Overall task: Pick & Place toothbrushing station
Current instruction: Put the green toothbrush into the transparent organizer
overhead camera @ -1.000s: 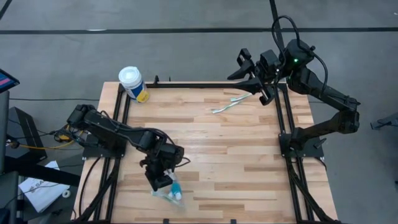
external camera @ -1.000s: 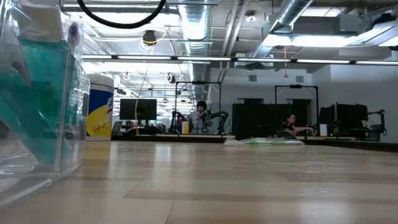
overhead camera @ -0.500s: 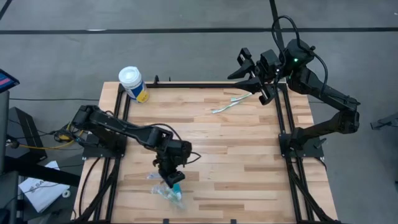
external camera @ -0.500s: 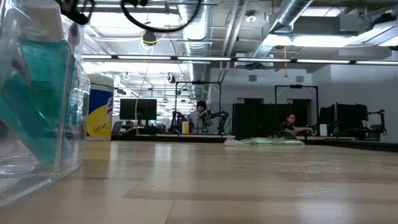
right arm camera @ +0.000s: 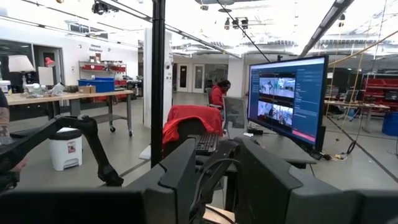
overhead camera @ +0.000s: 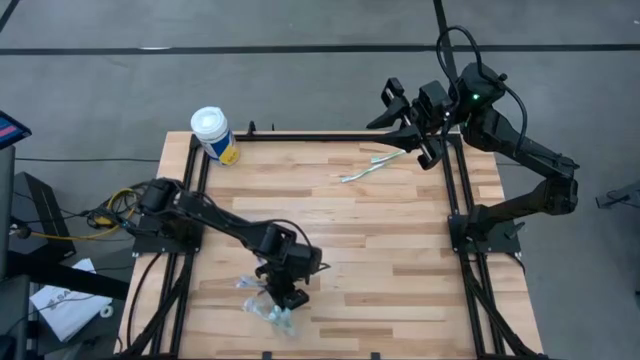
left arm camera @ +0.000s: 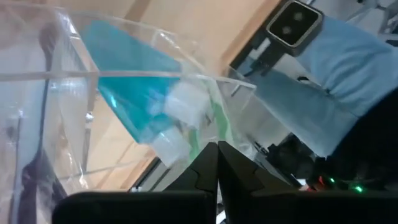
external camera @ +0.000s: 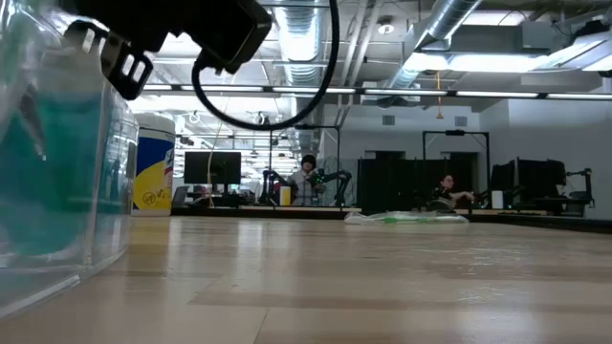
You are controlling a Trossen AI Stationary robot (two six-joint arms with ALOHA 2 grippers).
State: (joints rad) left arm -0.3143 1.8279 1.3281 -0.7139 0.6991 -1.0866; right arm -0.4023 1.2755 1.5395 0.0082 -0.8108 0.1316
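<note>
The see-through holder (overhead camera: 266, 311) with teal-and-white tubes (left arm camera: 134, 99) inside stands on the wooden table close to its near edge, and fills the left of the low view (external camera: 67, 191). My left gripper (overhead camera: 288, 298) is shut, slants down, and has its fingertips (left arm camera: 217, 149) at the holder's rim, beside a pale green strip. Pale toothbrushes (overhead camera: 368, 166) lie flat on the table at the far right. My right gripper (overhead camera: 384, 108) is held high over the far right corner, open with nothing between its fingers (right arm camera: 214, 168). My left gripper's shut fingertips (left arm camera: 211, 155) stand right at the holder's clear rim (left arm camera: 211, 81), slanting down from the table's left. Whether they touch the plastic I cannot tell.
A white-lidded canister with a yellow label (overhead camera: 213, 134) stands at the far left corner. Black frame rails (overhead camera: 455, 200) run along the table's left, right and far sides. Bare wood (overhead camera: 380, 260) stretches between the holder and the toothbrushes.
My left gripper has sunk and gone toward the table's right edge, staying shut, and now sits low beside the holder. In the low view the teal tubes inside the holder have shifted. My right arm has kept still.
</note>
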